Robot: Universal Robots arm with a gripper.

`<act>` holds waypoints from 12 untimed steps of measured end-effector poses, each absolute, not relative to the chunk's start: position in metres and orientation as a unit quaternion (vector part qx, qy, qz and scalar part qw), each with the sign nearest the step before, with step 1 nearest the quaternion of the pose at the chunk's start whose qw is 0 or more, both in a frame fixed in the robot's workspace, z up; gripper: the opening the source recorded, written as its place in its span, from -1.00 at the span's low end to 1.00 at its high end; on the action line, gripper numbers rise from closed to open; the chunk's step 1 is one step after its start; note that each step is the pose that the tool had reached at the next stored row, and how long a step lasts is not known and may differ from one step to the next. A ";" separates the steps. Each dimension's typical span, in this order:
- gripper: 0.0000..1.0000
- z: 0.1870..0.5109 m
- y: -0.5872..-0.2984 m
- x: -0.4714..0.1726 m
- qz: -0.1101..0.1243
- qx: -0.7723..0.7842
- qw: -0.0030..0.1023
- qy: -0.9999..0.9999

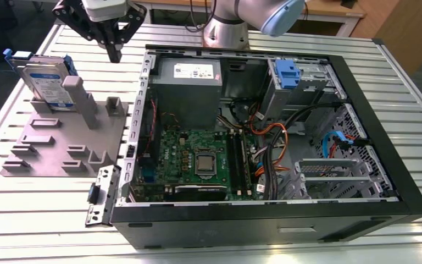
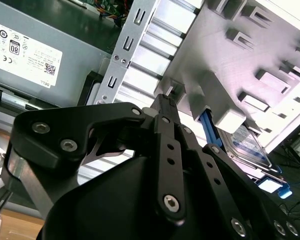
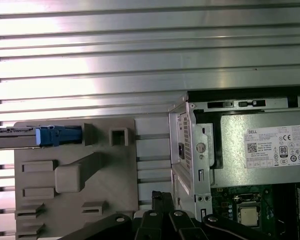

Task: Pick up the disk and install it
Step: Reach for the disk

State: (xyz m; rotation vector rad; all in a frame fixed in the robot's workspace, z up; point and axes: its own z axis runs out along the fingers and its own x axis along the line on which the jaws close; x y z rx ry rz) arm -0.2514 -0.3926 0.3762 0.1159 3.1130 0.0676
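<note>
In the exterior view, the disk (image 1: pixel 46 82) stands upright on its edge in a slot at the far end of a grey fixture (image 1: pixel 57 148). The fixture lies on the slatted metal bench (image 1: pixel 20 192), on the exterior view's left of an open computer case (image 1: pixel 270 217). The pincer (image 1: pixel 114 54) hangs above the bench between the disk and the case wall. Its fingers are drawn together to a point with nothing between them, apart from the disk. Inside the case a grey power supply (image 1: pixel 189 82) sits near the far wall, and a blue latch (image 1: pixel 287 74) shows on a metal cage toward the exterior view's right.

In the second wrist view, the black pincer (image 2: pixel 166 100) points at the fixture (image 2: pixel 230 50), fingers closed and empty. The disk (image 2: pixel 245 145) shows beyond one of the fixture's posts, with a blue rail along its edge. The power supply (image 2: pixel 30 55) lies to one side.

In the first wrist view, the disk (image 3: pixel 45 136) appears edge-on in the fixture (image 3: pixel 110 190), its blue rail facing the case. The pincer (image 3: pixel 160 197) is over the gap between the fixture and the power supply (image 3: pixel 270 150), above the bench (image 3: pixel 140 50).
</note>
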 end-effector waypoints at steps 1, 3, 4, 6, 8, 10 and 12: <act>-0.79 0.376 -0.393 -0.251 0.022 0.037 0.013 0.999; -0.79 0.376 -0.393 -0.252 0.022 0.037 0.013 0.999; -0.79 0.376 -0.393 -0.252 0.022 0.037 0.013 0.999; -0.79 0.376 -0.393 -0.252 0.022 0.037 0.013 0.999; -0.79 0.376 -0.393 -0.253 0.022 0.037 0.013 0.999; -0.79 0.376 -0.393 -0.255 0.022 0.037 0.013 0.999; -0.79 0.376 -0.393 -0.257 0.022 0.037 0.013 0.999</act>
